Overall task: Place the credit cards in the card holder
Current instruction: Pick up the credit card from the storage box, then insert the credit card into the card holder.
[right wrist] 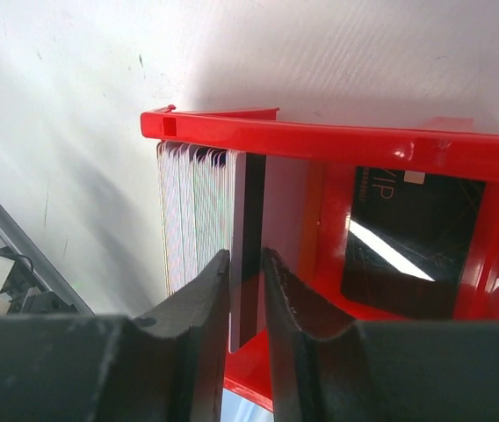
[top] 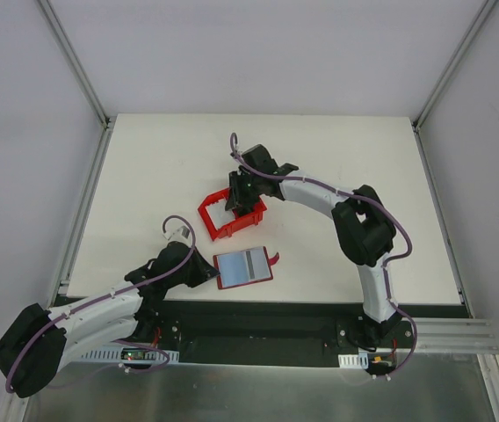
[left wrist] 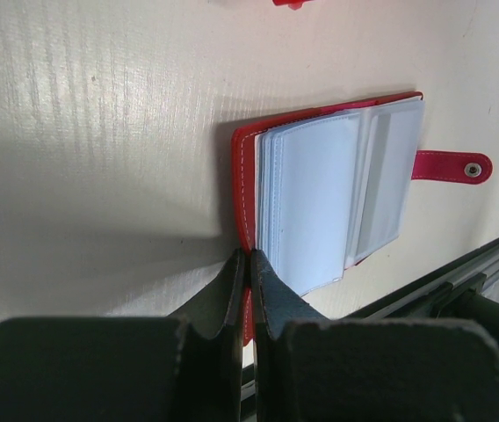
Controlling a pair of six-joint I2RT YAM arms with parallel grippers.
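Note:
The card holder (top: 245, 266) lies open on the table near its front edge, red cover down and pale slots (left wrist: 320, 198) up, its snap tab (left wrist: 451, 165) sticking out to the right. My left gripper (left wrist: 249, 259) is shut on the holder's red cover at its left edge. Several credit cards (right wrist: 192, 211) stand on edge in a row inside a red bin (right wrist: 337, 139). My right gripper (right wrist: 246, 255) reaches into that bin. Its jaws stand narrowly open astride one card (right wrist: 248, 202) with a black stripe, a small gap still showing.
A black item lettered VIP (right wrist: 412, 242) lies in the red bin (top: 210, 220), to the right of the cards. The bin stands mid-table, just behind the card holder. Metal frame posts rise at the table's back corners.

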